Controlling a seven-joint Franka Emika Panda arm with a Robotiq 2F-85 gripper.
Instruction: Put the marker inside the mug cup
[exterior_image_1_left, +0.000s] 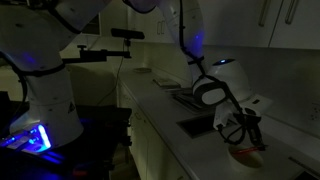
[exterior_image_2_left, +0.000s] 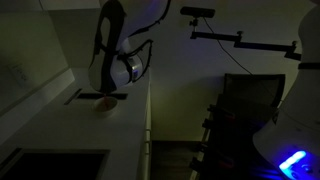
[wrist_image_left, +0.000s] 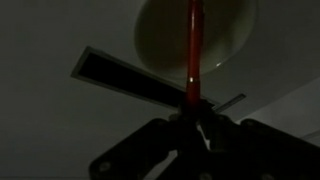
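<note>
The room is dark. In the wrist view my gripper (wrist_image_left: 190, 112) is shut on the red marker (wrist_image_left: 192, 45), which sticks straight out from the jaws over the pale cream mug cup (wrist_image_left: 160, 40). The marker's far end reaches across the cup's wide mouth. In both exterior views the gripper (exterior_image_1_left: 243, 131) (exterior_image_2_left: 108, 92) hangs just above the cup (exterior_image_1_left: 247, 154) (exterior_image_2_left: 105, 107) on the counter. The marker itself is just a thin red line there.
A dark rectangular recess (wrist_image_left: 125, 78) lies beside the cup in the pale counter (exterior_image_1_left: 160, 100). A dark tray (exterior_image_1_left: 195, 126) and a flat item (exterior_image_1_left: 190, 96) lie on the counter. A sink recess (exterior_image_2_left: 50, 163) sits near the front. A camera stand (exterior_image_1_left: 110, 45) stands behind.
</note>
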